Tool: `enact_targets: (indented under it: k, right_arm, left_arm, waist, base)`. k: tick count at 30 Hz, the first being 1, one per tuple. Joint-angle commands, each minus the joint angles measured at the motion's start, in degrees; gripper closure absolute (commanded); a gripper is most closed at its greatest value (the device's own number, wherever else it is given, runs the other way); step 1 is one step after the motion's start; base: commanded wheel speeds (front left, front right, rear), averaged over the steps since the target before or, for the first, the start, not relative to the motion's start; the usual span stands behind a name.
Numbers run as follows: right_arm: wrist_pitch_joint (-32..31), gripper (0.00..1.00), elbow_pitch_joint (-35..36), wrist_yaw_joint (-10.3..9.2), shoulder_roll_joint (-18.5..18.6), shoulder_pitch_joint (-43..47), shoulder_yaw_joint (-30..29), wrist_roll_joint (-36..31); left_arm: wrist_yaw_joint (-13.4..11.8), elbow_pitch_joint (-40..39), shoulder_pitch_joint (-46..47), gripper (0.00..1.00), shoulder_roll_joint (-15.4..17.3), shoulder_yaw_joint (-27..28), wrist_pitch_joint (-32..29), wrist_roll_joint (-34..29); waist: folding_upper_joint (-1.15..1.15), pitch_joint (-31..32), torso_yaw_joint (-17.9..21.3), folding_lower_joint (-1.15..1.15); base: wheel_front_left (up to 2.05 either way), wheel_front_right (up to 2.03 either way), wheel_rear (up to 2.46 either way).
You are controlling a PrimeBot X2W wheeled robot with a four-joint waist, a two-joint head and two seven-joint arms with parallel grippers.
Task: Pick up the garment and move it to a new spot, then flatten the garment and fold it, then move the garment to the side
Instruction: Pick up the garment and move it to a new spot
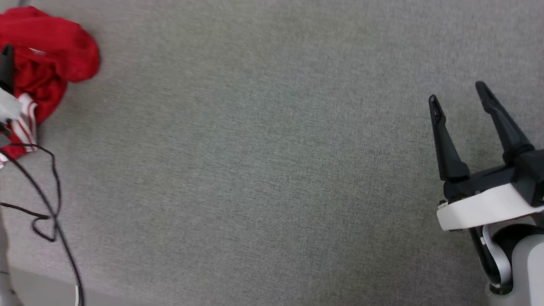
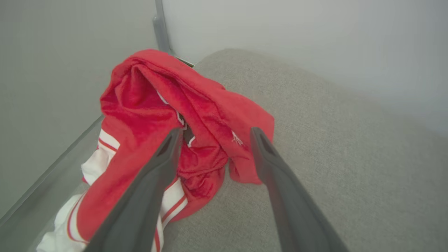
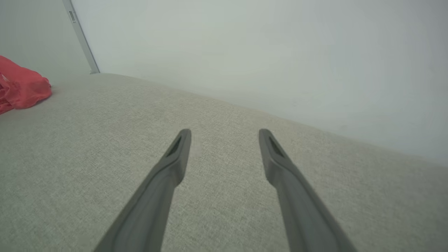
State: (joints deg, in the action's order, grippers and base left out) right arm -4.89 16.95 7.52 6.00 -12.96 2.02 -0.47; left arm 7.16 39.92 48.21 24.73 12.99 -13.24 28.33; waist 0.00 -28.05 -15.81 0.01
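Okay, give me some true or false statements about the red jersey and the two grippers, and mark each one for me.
1. The garment lies crumpled in a heap. True.
2. The left gripper is shut on the garment. False: its fingers stand wide apart, pointing at the heap.
3. The right gripper is open above the bare grey fabric surface. True.
4. The garment lies beside the right gripper. False: it is far off, at the surface's left side, by the left gripper.
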Motion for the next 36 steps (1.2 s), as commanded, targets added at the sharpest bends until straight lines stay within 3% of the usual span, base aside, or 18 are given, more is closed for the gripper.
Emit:
enact_targets:
  k: [1,9,12,17,18,19,20,26,36]
  right_arm:
    - [-0.23,0.00,0.71,-0.05,0.53,-1.62,0.12,-0.51]
    - [-1.61,0.00,3.08,-0.06,2.38,-5.20,0.86,-0.79]
    - [-2.83,0.00,4.40,-0.05,3.34,-5.79,-0.34,-0.46]
    - [-3.67,0.00,5.41,-0.06,4.39,-5.90,-1.20,-1.29]
    - [-3.71,0.00,5.60,-0.05,4.46,-5.96,-1.18,-1.46]
    - [-3.58,0.00,5.81,-0.05,4.91,-6.13,-1.17,-2.08]
    - [-3.57,0.00,5.87,-0.06,4.63,-6.21,-1.18,-1.95]
    - [-2.64,0.00,4.98,-0.06,3.61,-5.82,-1.09,-2.42]
    - [1.56,0.00,-0.60,-0.06,0.57,-3.23,-1.09,-0.89]
  left_arm:
    - [0.12,1.10,1.83,0.00,1.49,0.15,-2.12,1.17]
    - [-0.30,7.07,7.45,0.00,5.90,0.24,-13.55,4.44]
    - [-2.10,10.74,9.70,0.00,5.74,-0.65,-18.60,5.08]
    - [-1.62,14.27,10.04,0.00,5.37,-1.65,-22.10,5.52]
    - [-1.34,14.83,10.06,0.54,5.31,-1.89,-22.63,5.79]
    - [-1.17,15.17,10.09,0.87,5.34,-1.95,-22.13,5.94]
    - [-1.04,15.47,10.15,1.00,5.61,-2.01,-21.35,5.79]
    - [-0.26,16.95,11.12,1.00,8.12,-3.05,-15.33,4.88]
    - [0.22,18.15,13.32,1.00,12.15,-5.50,-3.09,2.82]
  waist:
    - [0.00,-5.11,2.43,-0.01]
    - [0.00,-12.69,3.21,-0.01]
    - [0.00,-15.06,2.45,-0.01]
    - [0.00,-15.51,1.96,-0.01]
    - [0.00,-15.37,1.91,-0.01]
    - [0.00,-15.12,1.83,-0.01]
    - [0.00,-14.82,1.77,-0.01]
    - [0.00,-11.78,1.71,-0.01]
    - [0.00,-1.20,2.38,-0.01]
  base:
    - [0.00,0.00,0.00]
    - [0.00,0.00,0.00]
    - [0.00,0.00,0.00]
    - [0.00,0.00,0.00]
    - [0.00,0.00,0.00]
    - [0.00,0.00,0.00]
    - [0.00,0.00,0.00]
    - [0.00,0.00,0.00]
    - [0.00,0.00,0.00]
